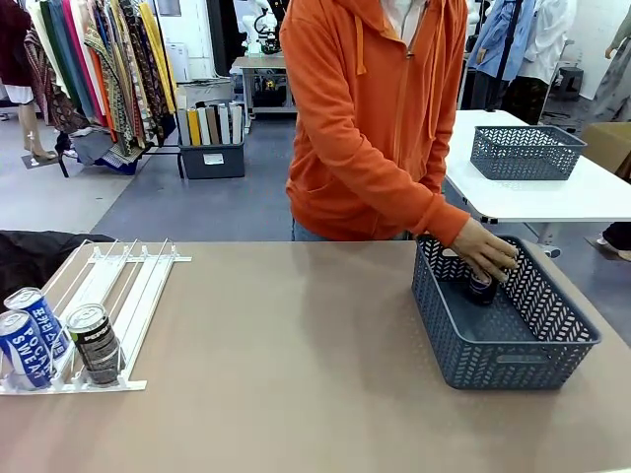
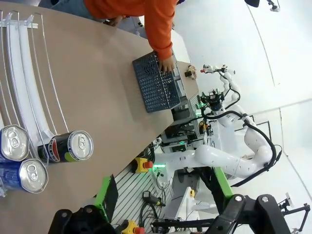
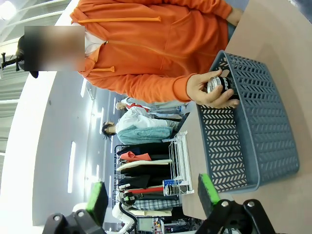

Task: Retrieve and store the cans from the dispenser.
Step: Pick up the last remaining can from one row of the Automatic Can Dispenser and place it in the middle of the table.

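Where cans wait: blue-white cans [image 1: 24,345] and black can [image 1: 94,343] at low end of dispenser [image 1: 123,286].
Held can [image 1: 481,287]: in person's hand [image 1: 485,250], inside basket [image 1: 513,347].
Left gripper [image 2: 163,184]: fingers spread, empty, apart from dispenser cans.
Right gripper [image 3: 152,192]: fingers spread, empty, well apart from basket.

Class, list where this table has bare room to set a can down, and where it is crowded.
Free: the tabletop between dispenser and basket. Crowded: the dispenser's near end, with three cans; the basket's far corner, with a hand.
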{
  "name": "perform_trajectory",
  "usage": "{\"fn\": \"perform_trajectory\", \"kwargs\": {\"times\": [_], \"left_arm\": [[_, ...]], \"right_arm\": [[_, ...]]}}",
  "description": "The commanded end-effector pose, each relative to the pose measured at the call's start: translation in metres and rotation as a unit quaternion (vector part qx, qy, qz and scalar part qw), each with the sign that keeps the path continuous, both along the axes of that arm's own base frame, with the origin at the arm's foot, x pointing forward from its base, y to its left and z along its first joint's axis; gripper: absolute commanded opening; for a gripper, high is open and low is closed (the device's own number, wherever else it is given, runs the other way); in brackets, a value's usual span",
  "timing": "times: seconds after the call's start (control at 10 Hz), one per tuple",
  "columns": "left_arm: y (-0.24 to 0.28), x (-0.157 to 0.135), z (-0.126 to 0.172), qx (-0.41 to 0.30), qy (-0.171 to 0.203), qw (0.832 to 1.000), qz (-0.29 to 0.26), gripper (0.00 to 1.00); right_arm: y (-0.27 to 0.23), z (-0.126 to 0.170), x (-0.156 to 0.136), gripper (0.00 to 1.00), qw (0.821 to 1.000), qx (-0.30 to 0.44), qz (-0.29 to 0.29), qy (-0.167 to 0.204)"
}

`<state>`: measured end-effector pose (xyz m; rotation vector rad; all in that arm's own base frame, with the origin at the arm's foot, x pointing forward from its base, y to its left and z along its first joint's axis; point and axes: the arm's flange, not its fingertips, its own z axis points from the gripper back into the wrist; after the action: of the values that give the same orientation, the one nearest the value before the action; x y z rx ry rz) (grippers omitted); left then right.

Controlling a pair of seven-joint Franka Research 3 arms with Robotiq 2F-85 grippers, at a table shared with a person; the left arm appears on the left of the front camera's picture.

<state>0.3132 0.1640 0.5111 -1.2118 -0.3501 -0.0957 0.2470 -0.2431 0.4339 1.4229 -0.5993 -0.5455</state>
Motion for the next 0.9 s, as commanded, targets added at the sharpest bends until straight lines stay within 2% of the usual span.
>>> {"fn": "perform_trajectory", "kwargs": {"times": [0.0,0.1,0.2,0.3,0.6,0.8], "left_arm": [[0.000,-0.001,0.000,-0.007,-0.010,1.000,-0.003,1.00],[0.000,0.000,0.000,0.000,0.000,1.000,0.000,1.00],[-0.025,0.000,0.011,0.106,0.022,0.992,0.066,1.00],[-0.051,-0.002,0.016,0.201,0.037,0.974,0.096,1.00],[-0.112,0.016,0.002,0.370,0.067,0.923,0.083,1.00],[-0.150,0.032,-0.020,0.434,0.078,0.895,0.068,1.00]], "right_arm": [[-0.001,0.003,0.001,1.00,1.000,0.000,0.001,-0.007],[-0.001,0.003,0.001,1.00,1.000,0.000,0.001,-0.007],[-0.001,0.003,0.001,1.00,1.000,0.000,0.001,-0.007],[-0.001,0.003,0.001,1.00,1.000,0.000,0.001,-0.007],[-0.001,0.003,0.001,1.00,1.000,0.000,0.001,-0.007],[-0.001,0.003,0.001,1.00,1.000,0.000,0.001,-0.007]]}}
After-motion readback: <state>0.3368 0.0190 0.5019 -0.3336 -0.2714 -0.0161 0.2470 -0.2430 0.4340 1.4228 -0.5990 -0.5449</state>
